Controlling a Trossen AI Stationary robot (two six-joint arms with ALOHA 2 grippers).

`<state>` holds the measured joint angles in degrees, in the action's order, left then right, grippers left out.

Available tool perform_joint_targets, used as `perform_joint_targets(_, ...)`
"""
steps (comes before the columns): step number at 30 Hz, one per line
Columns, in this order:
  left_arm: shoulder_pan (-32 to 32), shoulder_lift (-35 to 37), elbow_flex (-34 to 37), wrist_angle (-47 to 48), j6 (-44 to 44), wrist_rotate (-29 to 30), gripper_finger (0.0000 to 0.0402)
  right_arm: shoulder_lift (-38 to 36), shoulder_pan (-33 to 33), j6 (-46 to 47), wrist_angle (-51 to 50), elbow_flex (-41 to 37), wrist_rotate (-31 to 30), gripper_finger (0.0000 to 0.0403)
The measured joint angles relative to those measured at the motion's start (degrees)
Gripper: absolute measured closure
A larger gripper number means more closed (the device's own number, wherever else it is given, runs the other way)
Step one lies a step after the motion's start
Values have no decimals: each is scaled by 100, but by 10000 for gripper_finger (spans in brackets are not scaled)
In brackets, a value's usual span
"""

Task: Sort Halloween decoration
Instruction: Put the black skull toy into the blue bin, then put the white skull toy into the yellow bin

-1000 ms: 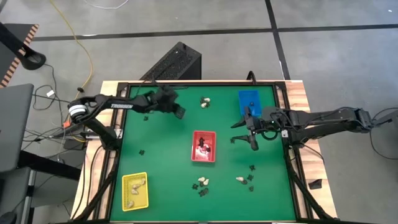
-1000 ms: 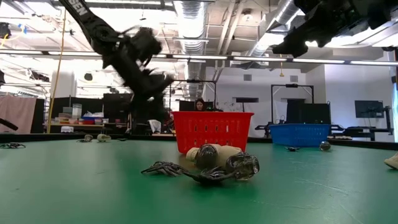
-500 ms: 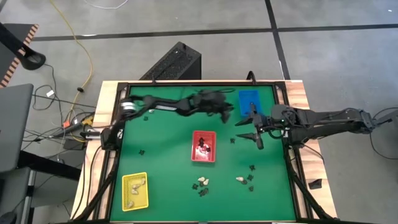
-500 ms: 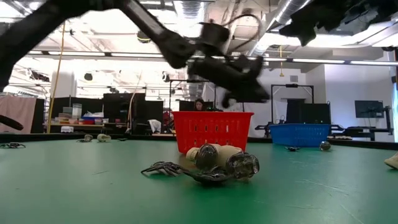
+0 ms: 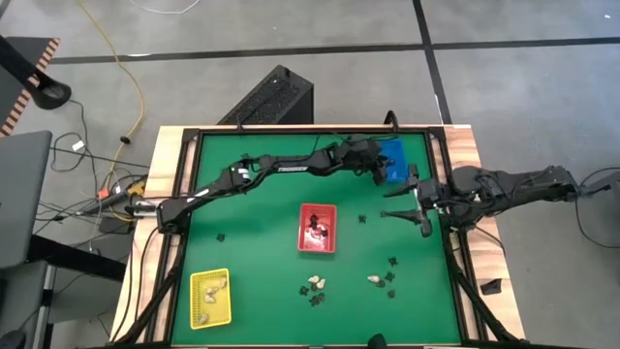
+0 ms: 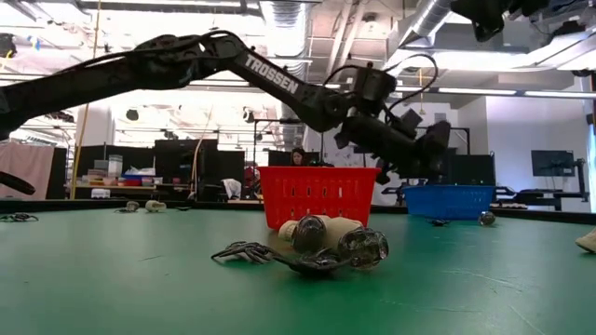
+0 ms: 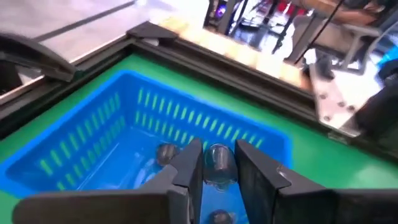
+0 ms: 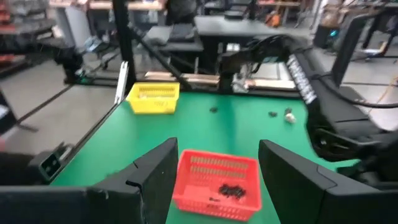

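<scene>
Your left hand (image 7: 216, 163) hangs over the blue tray (image 5: 389, 160), fingers slightly parted around a clear rounded decoration (image 7: 217, 157); a second ago it was near the counter's (image 5: 252, 242) far left. Your right hand (image 8: 214, 171) waits wide open, empty, by the right edge. Other pieces (image 5: 316, 284) lie scattered on green felt; workbenches fill the room behind.

The left arm has swept from the table's far left part across to the far right corner, so the left gripper (image 5: 380, 167) now hangs over the blue tray (image 5: 394, 152). A clear rounded piece (image 7: 217, 157) sits between its fingers, possibly just slipping free. The right gripper (image 5: 415, 201) has drawn back toward the right edge
</scene>
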<state>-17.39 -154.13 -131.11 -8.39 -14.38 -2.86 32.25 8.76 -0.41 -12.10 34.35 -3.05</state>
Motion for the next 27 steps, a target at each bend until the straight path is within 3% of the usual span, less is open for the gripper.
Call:
perform_joint_targets(7, 15, 84, 0, 106, 348, 213, 251, 89, 237, -9, 12, -3, -19, 148)
perform_joint_targets(11, -29, 372, 2, 665, 749, 290, 231, 76, 251, -17, 68, -4, -157, 148)
perform_joint_targets(19, -254, 1694, -15, 3602, 2327, 1509, 229, 68, 249, -2, 128, -4, -186, 148)
perform_joint_targets(27, -901, 2657, -2, 6661, 2424, 1531, 229, 194, 246, -4, 59, -4, -183, 148)
